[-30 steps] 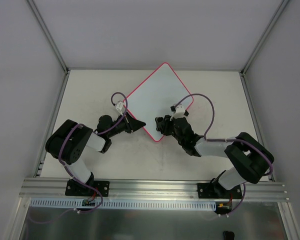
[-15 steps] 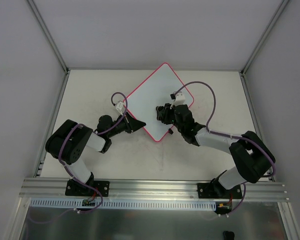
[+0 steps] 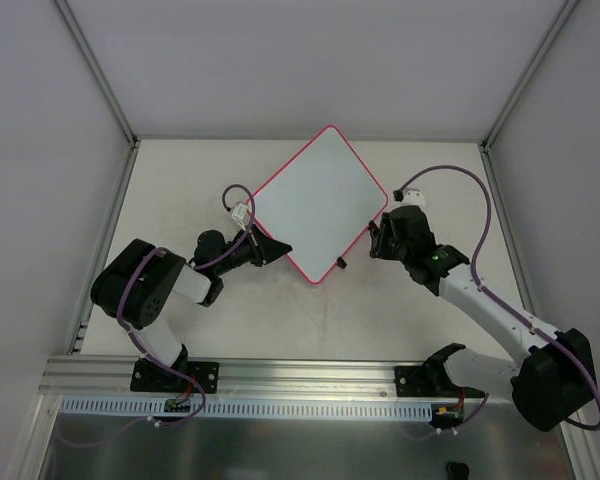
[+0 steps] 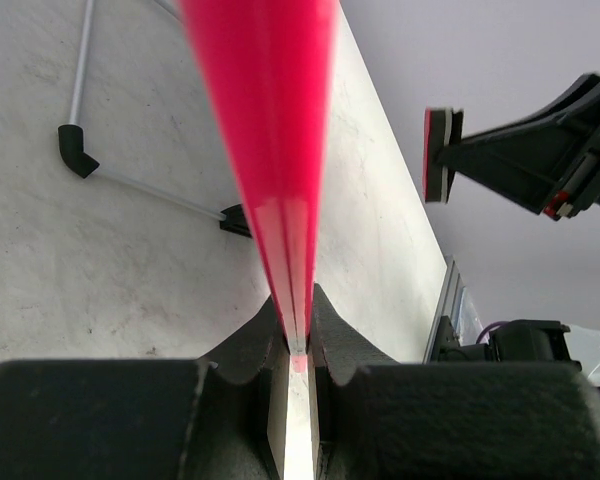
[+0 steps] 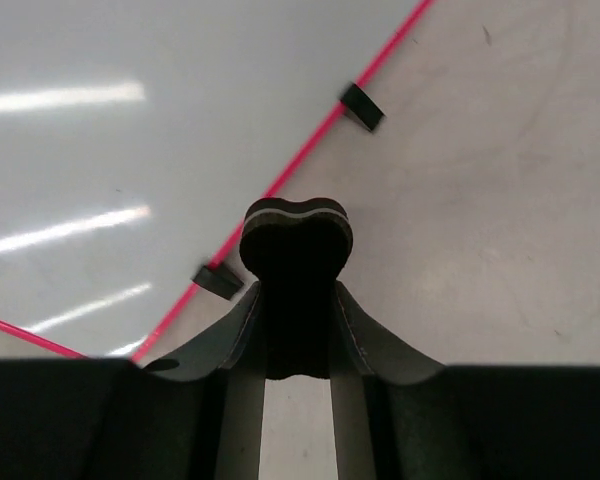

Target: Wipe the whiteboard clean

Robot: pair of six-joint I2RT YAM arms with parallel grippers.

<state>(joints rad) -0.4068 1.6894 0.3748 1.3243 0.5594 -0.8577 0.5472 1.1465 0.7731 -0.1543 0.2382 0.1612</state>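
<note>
1. At the middle of the table (image 3: 180, 190), toward its far side, the whiteboard (image 3: 315, 205) is propped up on a stand, turned like a diamond.
2. My left gripper (image 3: 280, 247) is pinching the pink frame on the board's near-left edge, with its fingers closed tight on it. I judge I am anchoring the board so wiping cannot push it around.
3. My right gripper (image 3: 377, 238) is clamping the black eraser (image 5: 296, 235) between closed fingers. It is hanging just off the near-right edge, between the two black clips (image 5: 361, 106), clear of the white surface.
4. One corner is pointing far and the opposite one is pointing near, toward my bases. The clipped edge is facing near-right.
5. The board is looking almost square from above, so I cannot tell its long axis for sure.
</note>
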